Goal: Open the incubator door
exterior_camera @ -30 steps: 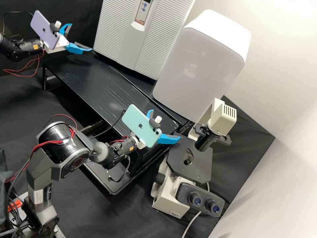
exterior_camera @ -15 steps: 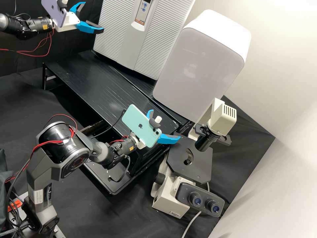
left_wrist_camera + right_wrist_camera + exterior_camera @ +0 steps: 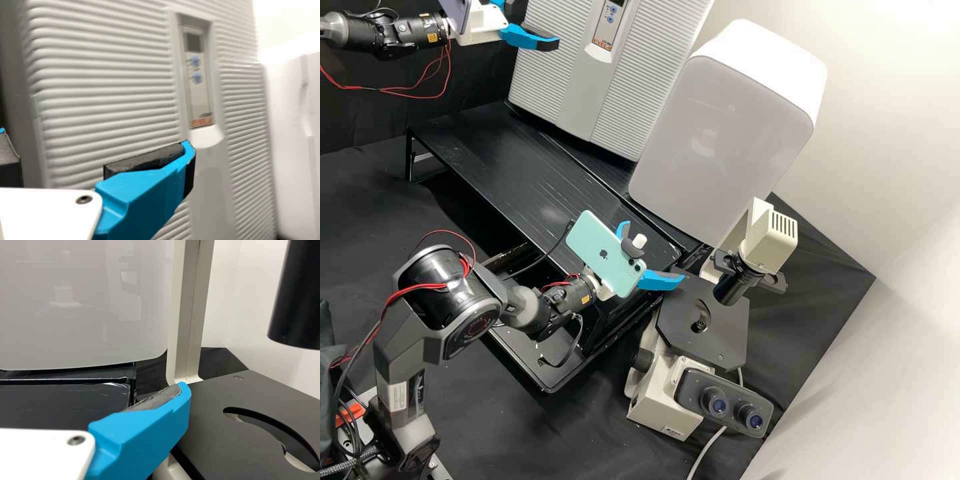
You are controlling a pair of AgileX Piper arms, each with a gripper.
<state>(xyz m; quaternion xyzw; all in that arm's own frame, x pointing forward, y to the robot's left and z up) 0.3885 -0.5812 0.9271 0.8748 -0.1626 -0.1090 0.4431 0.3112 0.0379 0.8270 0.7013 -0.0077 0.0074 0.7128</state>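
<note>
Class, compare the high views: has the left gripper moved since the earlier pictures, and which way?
Yes. In the high view, the left gripper moved up and rightward, from left of the incubator to overlapping its ridged front.

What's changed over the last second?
The left gripper moved up and rightward in the high view, now in front of the incubator; nothing was grasped or released. The right gripper, the microscope and the shut incubator door stayed put.

Incubator (image 3: 623,93), left hand (image 3: 539,24) and purple phone (image 3: 459,15) partly beyond the high view's top edge.
</note>
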